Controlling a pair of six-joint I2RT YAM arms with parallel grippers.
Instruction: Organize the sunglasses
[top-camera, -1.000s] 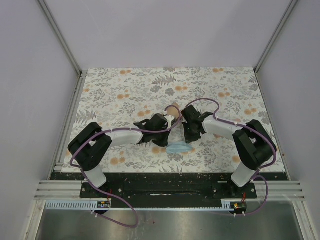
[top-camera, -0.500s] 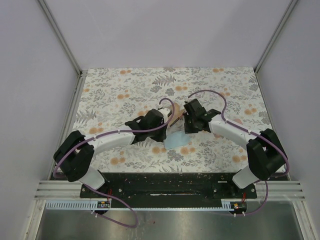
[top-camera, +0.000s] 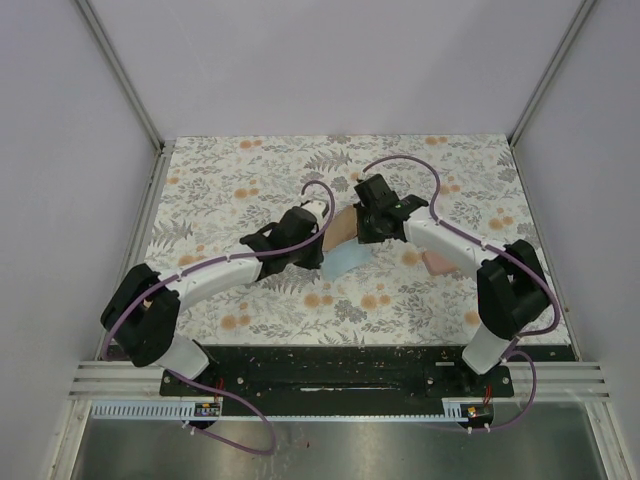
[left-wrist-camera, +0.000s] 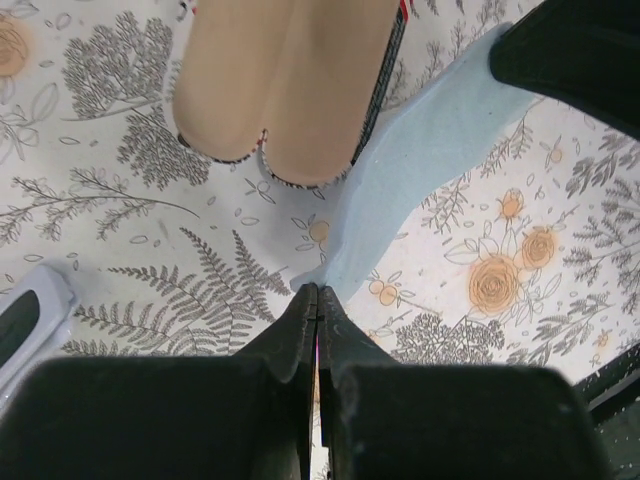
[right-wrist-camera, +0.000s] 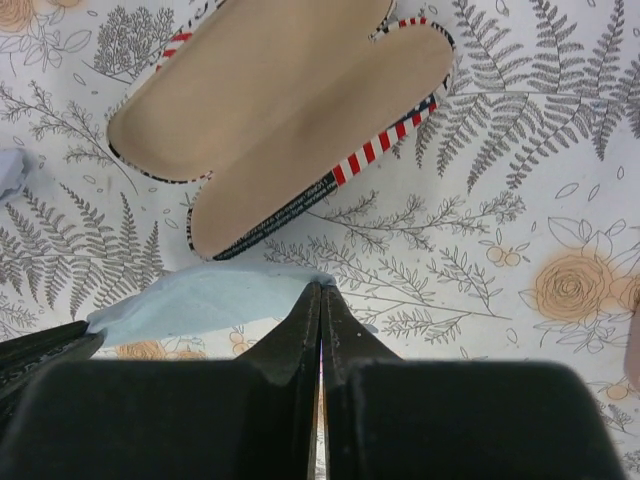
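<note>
Off to left gripper's side, pale sunglasses sit nearer it than right gripper — both pinched shut on cloth, case ahead.

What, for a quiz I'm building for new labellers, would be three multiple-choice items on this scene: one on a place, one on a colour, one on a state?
1. Where is the pink case?
A. inside the flag-printed case
B. at the far left corner
C. to the right of the flag-printed case

2. What colour is the flag-printed case's lining?
A. tan
B. green
C. black

3. What state is the flag-printed case in?
A. closed
B. lying open, nothing in it
C. open with sunglasses inside

Answers: 1 C, the top view shows it to the right of the case; 2 A, both wrist views show a tan interior; 3 B, the right wrist view shows both halves spread and bare.
</note>
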